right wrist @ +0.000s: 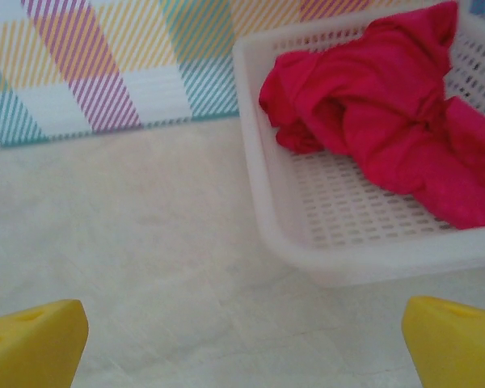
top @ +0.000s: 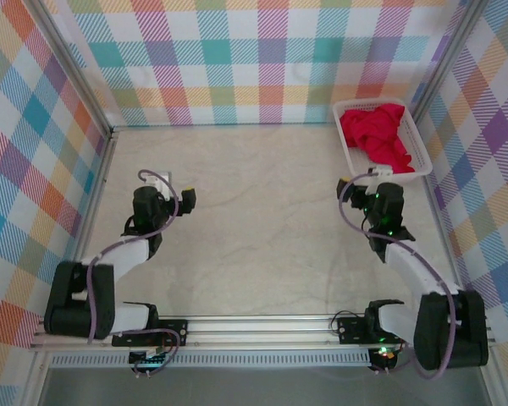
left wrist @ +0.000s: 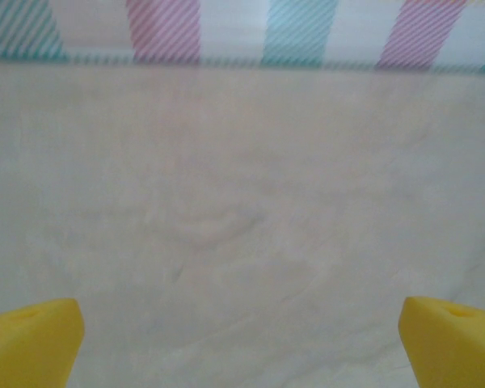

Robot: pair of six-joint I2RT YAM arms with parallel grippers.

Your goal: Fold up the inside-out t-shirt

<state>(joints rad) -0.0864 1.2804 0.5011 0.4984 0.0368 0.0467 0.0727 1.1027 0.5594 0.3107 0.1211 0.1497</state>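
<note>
Left gripper (left wrist: 242,349): jaws spread wide, holding nothing, over the pale marbled tabletop (top: 254,220) at left.
Right gripper (right wrist: 242,347): jaws wide, empty, just short of the basket.
White slotted plastic basket (right wrist: 263,178): far right corner.
Bright red fabric t-shirt (right wrist: 388,113): crumpled inside the basket.

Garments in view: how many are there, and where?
1. The red t-shirt lies crumpled in the white basket at the table's far right; another could hide beneath.
</note>
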